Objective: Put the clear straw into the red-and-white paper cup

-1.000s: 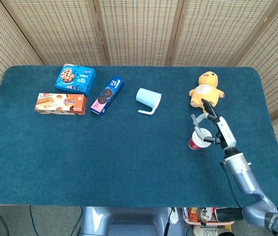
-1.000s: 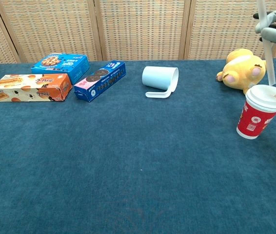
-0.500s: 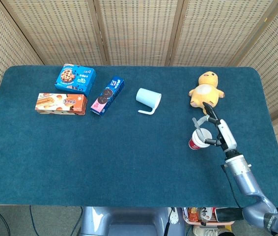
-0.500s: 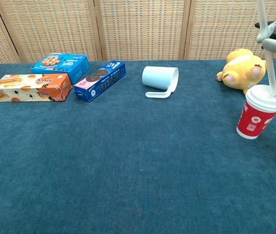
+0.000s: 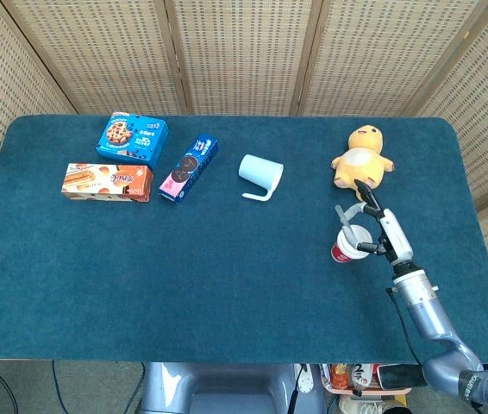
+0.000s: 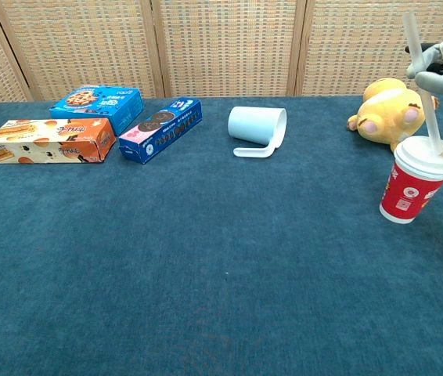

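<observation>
The red-and-white paper cup (image 6: pixel 411 186) stands upright with a white lid at the right of the table, just in front of the yellow plush. The clear straw (image 6: pixel 423 86) leans slightly, its lower end in the lid's hole. My right hand (image 6: pixel 439 64) pinches the straw high up, above the cup. In the head view the right hand (image 5: pixel 375 222) hovers beside the cup (image 5: pixel 343 250), with the straw (image 5: pixel 346 217) rising from the lid. My left hand shows in neither view.
A yellow plush toy (image 6: pixel 387 112) lies right behind the cup. A light blue mug (image 6: pixel 257 128) lies on its side mid-table. Three snack boxes sit at the far left: blue (image 6: pixel 96 101), orange (image 6: pixel 49 141) and a dark blue cookie pack (image 6: pixel 161 128).
The straw has gone down into the cup's lid; its top end now shows in the chest view. My right hand has lowered with it.
</observation>
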Controlling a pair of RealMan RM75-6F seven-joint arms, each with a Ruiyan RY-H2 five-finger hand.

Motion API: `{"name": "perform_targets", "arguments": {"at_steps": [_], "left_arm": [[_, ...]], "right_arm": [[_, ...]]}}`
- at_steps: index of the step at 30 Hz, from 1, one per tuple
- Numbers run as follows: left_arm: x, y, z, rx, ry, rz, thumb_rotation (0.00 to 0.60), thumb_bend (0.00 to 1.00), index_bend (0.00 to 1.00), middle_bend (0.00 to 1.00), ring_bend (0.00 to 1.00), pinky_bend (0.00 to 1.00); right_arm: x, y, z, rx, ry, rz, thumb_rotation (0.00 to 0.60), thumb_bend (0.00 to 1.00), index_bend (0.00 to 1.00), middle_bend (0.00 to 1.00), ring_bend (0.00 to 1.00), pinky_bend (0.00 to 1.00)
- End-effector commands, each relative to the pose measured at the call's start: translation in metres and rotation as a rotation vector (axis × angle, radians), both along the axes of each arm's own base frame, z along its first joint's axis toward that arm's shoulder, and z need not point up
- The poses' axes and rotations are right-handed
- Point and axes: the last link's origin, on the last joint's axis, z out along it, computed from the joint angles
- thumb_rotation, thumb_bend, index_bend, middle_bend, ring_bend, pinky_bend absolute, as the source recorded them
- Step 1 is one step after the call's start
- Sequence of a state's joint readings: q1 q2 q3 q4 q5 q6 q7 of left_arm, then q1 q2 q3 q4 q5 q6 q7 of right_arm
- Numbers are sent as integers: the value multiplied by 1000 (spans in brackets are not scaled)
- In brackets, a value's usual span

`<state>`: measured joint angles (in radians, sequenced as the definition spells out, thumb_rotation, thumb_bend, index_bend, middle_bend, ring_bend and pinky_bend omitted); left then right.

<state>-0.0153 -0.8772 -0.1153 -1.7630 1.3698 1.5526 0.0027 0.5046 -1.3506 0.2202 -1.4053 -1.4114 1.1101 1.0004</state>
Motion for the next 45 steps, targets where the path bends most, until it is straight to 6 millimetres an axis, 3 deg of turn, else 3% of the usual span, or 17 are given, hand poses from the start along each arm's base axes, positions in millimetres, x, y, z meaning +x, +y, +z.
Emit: {"name": "perform_targets", "arguments": {"at_steps": [1, 45], "left_arm": [[0, 0, 0, -1, 0, 0, 600, 55, 0, 0, 0, 0], [1, 4, -7, -22, 0, 7, 600, 55, 0, 0, 0, 0]], "right_arm": [[-1, 0, -1, 1, 1, -2, 600, 594, 705, 65, 0, 0], [-14, -1, -11, 42, -12, -29, 600, 593, 716, 71, 0, 0]]}}
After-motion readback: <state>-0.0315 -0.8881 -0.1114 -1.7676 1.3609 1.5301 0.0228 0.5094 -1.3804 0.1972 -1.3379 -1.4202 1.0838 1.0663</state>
